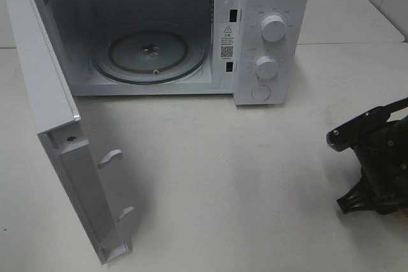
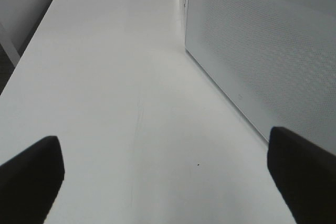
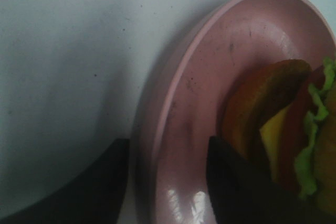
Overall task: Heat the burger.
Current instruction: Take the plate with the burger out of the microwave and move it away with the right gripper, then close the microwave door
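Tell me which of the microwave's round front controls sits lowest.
The flat round button, under the two knobs: it is plain and flush, with no raised pointer bar.

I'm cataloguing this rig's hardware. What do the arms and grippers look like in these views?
Only the right arm shows from the high camera: dull grey-green, lumpy, with dark edges. The left gripper shows two plain black fingers with rounded corners. The right gripper also has dark, unmarked fingers. No labels are legible.
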{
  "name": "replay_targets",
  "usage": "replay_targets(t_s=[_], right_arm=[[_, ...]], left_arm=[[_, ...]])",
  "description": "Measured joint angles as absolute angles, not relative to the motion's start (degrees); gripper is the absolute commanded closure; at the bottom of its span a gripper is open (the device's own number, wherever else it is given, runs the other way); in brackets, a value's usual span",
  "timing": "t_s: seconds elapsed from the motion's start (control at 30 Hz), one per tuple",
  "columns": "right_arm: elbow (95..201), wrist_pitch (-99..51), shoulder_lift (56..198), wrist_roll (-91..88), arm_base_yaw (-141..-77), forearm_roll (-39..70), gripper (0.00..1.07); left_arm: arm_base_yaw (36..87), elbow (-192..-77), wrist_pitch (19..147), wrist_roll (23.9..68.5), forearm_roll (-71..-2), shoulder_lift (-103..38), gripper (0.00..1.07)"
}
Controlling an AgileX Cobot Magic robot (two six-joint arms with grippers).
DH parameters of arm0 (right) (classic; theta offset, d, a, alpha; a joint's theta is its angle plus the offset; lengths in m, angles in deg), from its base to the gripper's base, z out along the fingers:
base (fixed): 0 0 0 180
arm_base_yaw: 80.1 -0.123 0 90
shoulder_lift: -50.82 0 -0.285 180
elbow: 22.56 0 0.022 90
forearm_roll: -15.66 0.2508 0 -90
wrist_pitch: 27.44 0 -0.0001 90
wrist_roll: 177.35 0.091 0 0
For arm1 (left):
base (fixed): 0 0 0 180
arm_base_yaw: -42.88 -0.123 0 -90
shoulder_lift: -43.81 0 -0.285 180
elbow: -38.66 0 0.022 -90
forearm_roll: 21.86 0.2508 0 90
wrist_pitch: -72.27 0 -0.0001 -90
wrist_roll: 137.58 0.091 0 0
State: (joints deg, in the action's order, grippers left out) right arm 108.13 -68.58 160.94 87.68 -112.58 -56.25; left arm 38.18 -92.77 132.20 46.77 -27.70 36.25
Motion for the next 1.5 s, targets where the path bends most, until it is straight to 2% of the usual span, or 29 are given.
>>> replay_targets(t_s=[0.3, 0.5, 0.7, 0.73, 0.9, 0.93, 1.07, 1.5], right_arm=[[110.1, -67.0, 151.9, 75.6, -112.6, -46.5, 0.51], [113.3, -66.1, 145.0, 55.1, -112.6, -28.1, 0.51], [115.9, -67.5, 139.5, 40.0, -112.6, -15.5, 0.50], [116.8, -68.9, 137.0, 35.7, -112.6, -10.3, 0.49], [120.0, -74.3, 131.3, 29.5, -112.6, -1.1, 0.40], [120.5, -75.5, 130.1, 28.8, -112.6, 0.1, 0.35], [121.6, -79.7, 125.2, 26.5, -112.6, 2.4, 0.29], [121.8, -93.3, 110.8, 20.6, -112.6, 4.3, 0.31]], left_arm=[[38.2, -92.8, 132.2, 46.8, -27.7, 36.3, 0.06], [38.2, -92.8, 132.2, 46.8, -27.7, 36.3, 0.06], [38.2, -92.8, 132.2, 46.8, -27.7, 36.3, 0.06], [38.2, -92.8, 132.2, 46.8, -27.7, 36.3, 0.06], [38.2, -92.8, 132.2, 46.8, -27.7, 36.3, 0.06], [38.2, -92.8, 132.2, 46.8, -27.7, 36.3, 0.06], [38.2, -92.8, 132.2, 46.8, -27.7, 36.3, 0.06], [38.2, -92.8, 132.2, 46.8, -27.7, 36.3, 0.06]])
